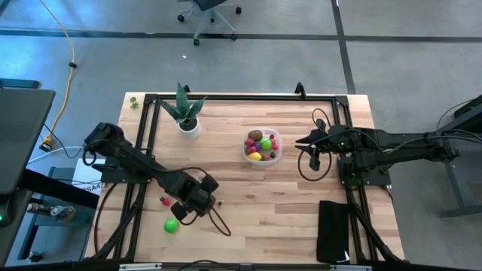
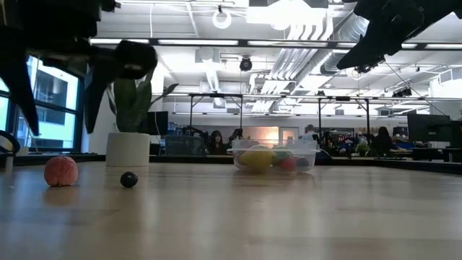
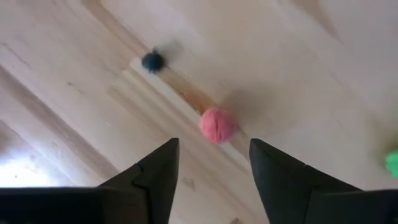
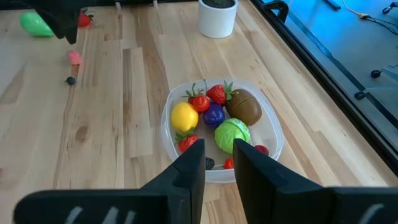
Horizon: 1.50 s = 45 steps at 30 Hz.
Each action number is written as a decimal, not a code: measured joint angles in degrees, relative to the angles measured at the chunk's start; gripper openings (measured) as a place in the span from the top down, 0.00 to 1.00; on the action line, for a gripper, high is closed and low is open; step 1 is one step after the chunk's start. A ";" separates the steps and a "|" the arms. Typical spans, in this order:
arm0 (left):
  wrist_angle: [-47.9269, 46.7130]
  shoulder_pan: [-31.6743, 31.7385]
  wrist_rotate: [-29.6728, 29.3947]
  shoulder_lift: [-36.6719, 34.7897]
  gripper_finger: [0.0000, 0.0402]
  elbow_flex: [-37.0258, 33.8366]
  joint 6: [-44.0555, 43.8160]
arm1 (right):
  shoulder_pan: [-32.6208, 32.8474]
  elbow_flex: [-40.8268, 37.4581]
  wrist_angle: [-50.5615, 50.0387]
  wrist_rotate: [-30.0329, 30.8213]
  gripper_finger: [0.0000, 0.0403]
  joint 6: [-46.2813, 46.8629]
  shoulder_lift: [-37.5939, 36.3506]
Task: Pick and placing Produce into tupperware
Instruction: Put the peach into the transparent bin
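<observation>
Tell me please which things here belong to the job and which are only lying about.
Job: tupperware holding produce; loose pink fruit, dark berry, green fruit; left end effector open above the pink fruit.
Lying about: potted plant, black pad.

Two black jointed arms, looping black cables, left pincer (image 3: 211,171) with matte, seemingly wedge-shaped fingers

The left gripper (image 3: 213,163) hangs low on a bent arm, its fingers spread apart and pointing down; the right gripper (image 4: 219,158) is stretched out level, fingers parted narrowly, holding nothing
</observation>
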 joint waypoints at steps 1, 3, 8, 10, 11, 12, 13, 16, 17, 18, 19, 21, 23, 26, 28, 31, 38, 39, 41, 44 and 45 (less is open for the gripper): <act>0.64 0.00 0.20 0.63 0.52 0.07 -0.40 | 0.00 0.00 -0.01 0.01 0.82 0.00 0.00; -0.01 0.02 1.08 1.46 0.48 -0.08 -0.76 | 0.00 0.00 0.00 0.00 0.82 0.00 0.00; 1.82 0.07 2.45 2.84 0.40 -0.10 -0.43 | 0.00 0.00 0.03 0.00 0.82 0.00 0.03; 2.53 0.11 2.52 3.23 0.39 -0.08 0.02 | 0.00 0.00 -0.28 0.01 0.82 0.00 0.02; 2.26 0.16 2.55 3.26 0.38 -0.10 0.16 | 0.00 0.00 -0.21 0.00 0.82 0.00 0.00; 2.34 0.17 2.54 3.39 0.38 -0.09 0.16 | 0.00 0.00 -0.30 0.01 0.82 0.00 0.00; 2.95 0.17 2.54 3.84 0.38 -0.03 0.17 | 0.00 0.00 -0.36 0.01 0.82 0.00 0.02; 2.96 0.17 2.57 4.67 0.39 -0.18 0.76 | 0.00 0.00 -0.34 0.00 0.82 0.00 0.01; 4.14 0.17 2.59 5.22 0.40 -0.02 1.20 | 0.00 0.00 -0.33 0.01 0.82 0.00 0.02; 4.66 0.17 2.58 5.68 0.40 -0.01 1.45 | 0.00 0.00 -0.32 -0.01 0.82 0.00 0.02; 3.93 0.17 2.72 5.77 0.41 -0.16 1.63 | 0.00 0.00 -0.32 0.01 0.82 0.00 0.00; 5.06 0.17 3.01 6.45 0.42 -0.15 1.67 | 0.00 0.00 -0.60 0.01 0.82 0.00 0.02; 5.10 0.20 3.01 6.72 0.42 -0.48 1.69 | 0.00 0.00 -0.83 -0.01 0.82 0.00 0.06; 5.62 0.20 3.00 7.16 0.44 -0.42 1.67 | 0.00 0.02 -1.63 0.01 0.82 0.00 0.14; 4.71 0.18 2.96 7.35 0.44 -0.58 1.68 | 0.00 0.02 -0.95 -0.01 0.82 0.00 0.41; 5.59 0.20 2.94 8.16 0.45 -0.49 1.68 | 0.00 0.02 -1.08 -0.01 0.82 0.00 0.53; 5.69 0.22 2.74 8.89 0.48 -0.52 1.89 | 0.00 0.02 -1.19 0.01 0.82 0.00 0.68; 5.73 0.22 2.72 8.92 0.49 -0.52 1.89 | 0.00 0.02 -1.16 0.01 0.82 0.00 0.68; 5.82 0.22 2.51 8.99 0.50 -0.52 1.88 | 0.00 0.02 -1.16 -0.01 0.82 0.00 0.68; 5.79 0.22 2.49 9.01 0.52 -0.52 1.87 | 0.00 0.02 -1.13 -0.01 0.82 0.00 0.68; 5.79 0.22 2.50 9.01 0.54 -0.52 1.87 | 0.00 0.02 -1.19 0.00 0.82 0.00 0.68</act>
